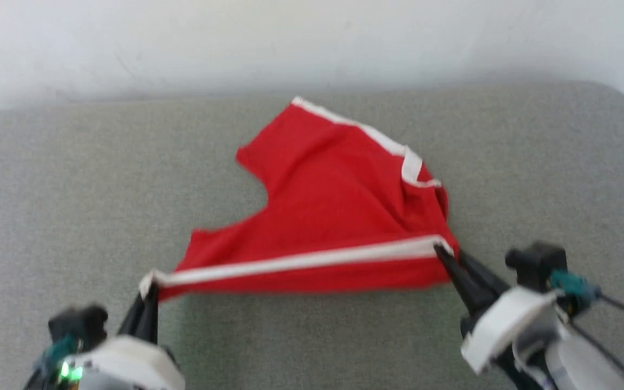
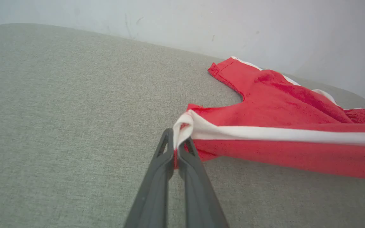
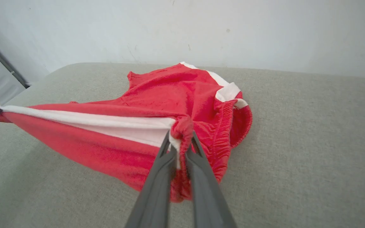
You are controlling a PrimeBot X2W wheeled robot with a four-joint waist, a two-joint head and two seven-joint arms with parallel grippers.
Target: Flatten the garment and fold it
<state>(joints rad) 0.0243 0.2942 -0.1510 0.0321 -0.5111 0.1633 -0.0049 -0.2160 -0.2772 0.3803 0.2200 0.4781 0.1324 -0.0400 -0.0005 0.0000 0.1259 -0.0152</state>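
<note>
The left gripper (image 2: 175, 148) and the right gripper (image 3: 181, 144) each hold one end of the red shorts (image 1: 333, 206), jaws closed tight on them, over the grey worktop (image 1: 73, 189).

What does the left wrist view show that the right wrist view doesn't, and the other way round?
Left wrist view: the left gripper shut on the white-trimmed hem corner of the shorts, seen close. Right wrist view: the right gripper shut on the gathered waistband, and a dark bar at upper left. Shared: the white stripe stretched taut across the red fabric, the grey cushion, the pale wall.
</note>
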